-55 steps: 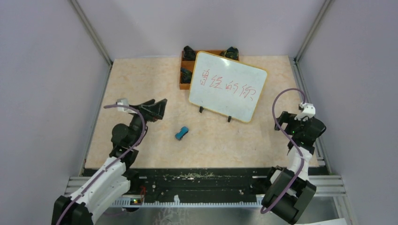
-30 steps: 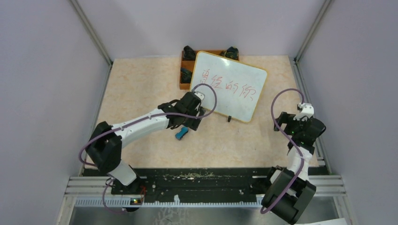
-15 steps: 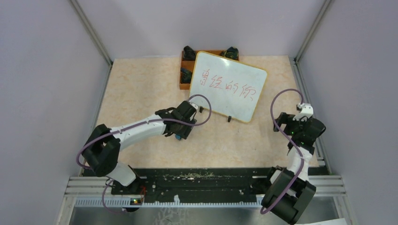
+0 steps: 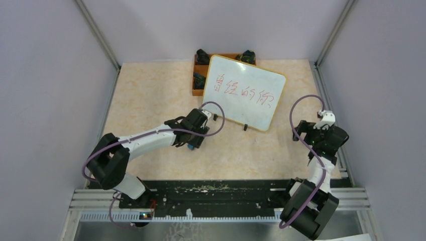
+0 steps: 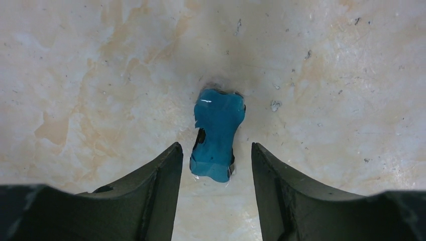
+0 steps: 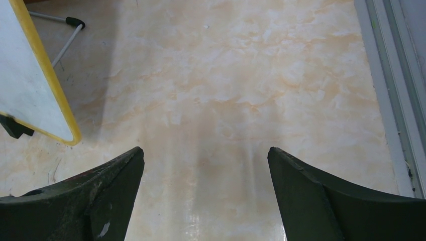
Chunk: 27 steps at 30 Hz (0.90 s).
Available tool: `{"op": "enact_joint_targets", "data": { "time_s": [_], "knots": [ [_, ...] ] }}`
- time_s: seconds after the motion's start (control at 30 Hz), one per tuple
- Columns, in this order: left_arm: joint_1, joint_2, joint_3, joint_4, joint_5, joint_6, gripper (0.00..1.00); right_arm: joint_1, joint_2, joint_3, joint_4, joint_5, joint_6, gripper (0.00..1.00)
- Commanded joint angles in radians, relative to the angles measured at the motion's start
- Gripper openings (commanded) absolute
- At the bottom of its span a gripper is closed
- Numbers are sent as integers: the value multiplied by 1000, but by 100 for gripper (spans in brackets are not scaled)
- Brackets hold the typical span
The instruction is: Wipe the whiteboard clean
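Observation:
The whiteboard (image 4: 244,93) stands tilted on small black feet at the back middle, yellow-framed, with red handwritten characters across it. Its lower right corner (image 6: 25,75) shows in the right wrist view. A small blue eraser (image 5: 217,133) lies on the table in front of the board. My left gripper (image 5: 216,145) is down over the eraser, open, its fingertips on either side of the near end with a narrow gap each side. From above, the left gripper (image 4: 193,139) hides almost all of the eraser. My right gripper (image 6: 205,150) hangs wide open over bare table at the right (image 4: 321,133).
An orange-brown tray (image 4: 194,75) with black objects (image 4: 202,56) sits behind the whiteboard's left end. Grey walls and metal rails (image 4: 316,68) bound the table. A black strip (image 4: 216,191) runs along the near edge by the arm bases.
My left arm swung from the left side over to the blue eraser and came down on it, its jaws narrowing. The right arm and whiteboard stayed still.

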Motion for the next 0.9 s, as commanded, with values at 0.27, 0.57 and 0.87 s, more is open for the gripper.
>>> {"op": "enact_joint_targets", "data": {
  "time_s": [0.27, 0.57, 0.87],
  "knots": [
    [55, 25, -22, 107, 101, 19, 56, 1, 21, 66, 26, -16, -11, 92],
    [60, 33, -44, 126, 117, 18, 54, 2, 34, 74, 25, -17, -10, 92],
    [78, 53, -60, 150, 125, 17, 53, 1, 35, 75, 23, -16, -10, 92]
  ]
}}
